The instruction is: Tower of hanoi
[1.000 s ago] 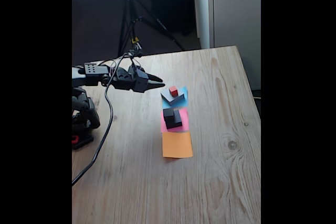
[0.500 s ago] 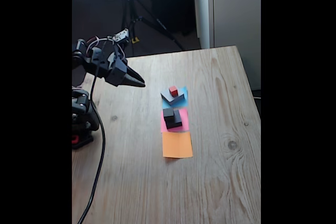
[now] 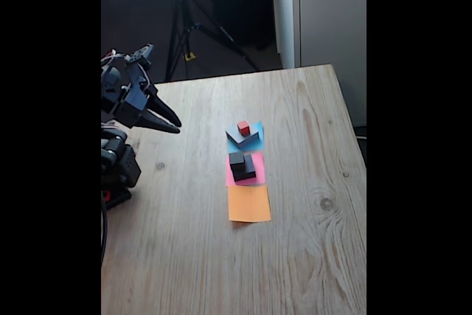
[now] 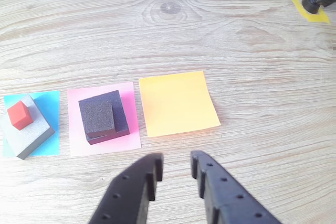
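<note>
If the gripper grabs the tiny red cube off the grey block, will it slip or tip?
The red cube has flat faces, so it probably won't roll. It looks matte, likely grippy. Being small, it could twist between wide fingers, and the grey block may shift on its blue paper.

Soft, even daylight on the table [image 3: 295, 219]; blown-out glare top left in the fixed view, black side bars, slightly hazy focus; wrist view sharper, perhaps mildly curved.

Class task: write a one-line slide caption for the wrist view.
Open gripper above three paper squares: red cube on grey block, dark grey block on black block, orange square bare.
</note>
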`<state>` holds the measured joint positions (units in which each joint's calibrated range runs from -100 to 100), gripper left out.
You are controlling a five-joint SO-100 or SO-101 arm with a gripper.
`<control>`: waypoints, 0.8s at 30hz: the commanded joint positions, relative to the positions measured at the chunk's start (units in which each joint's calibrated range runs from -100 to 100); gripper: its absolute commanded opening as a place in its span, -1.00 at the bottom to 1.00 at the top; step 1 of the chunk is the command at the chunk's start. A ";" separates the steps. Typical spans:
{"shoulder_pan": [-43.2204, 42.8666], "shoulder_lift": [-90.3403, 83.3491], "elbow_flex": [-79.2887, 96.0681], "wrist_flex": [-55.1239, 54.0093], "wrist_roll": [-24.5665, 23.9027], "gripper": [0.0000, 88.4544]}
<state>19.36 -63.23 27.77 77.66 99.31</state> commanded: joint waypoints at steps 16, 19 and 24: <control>5.42 -0.58 8.59 -9.71 0.69 -0.76; 5.17 -0.81 13.32 -14.97 0.69 -0.66; 4.33 -0.43 19.68 -21.61 0.69 -0.56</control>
<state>24.11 -63.49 45.68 60.53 99.31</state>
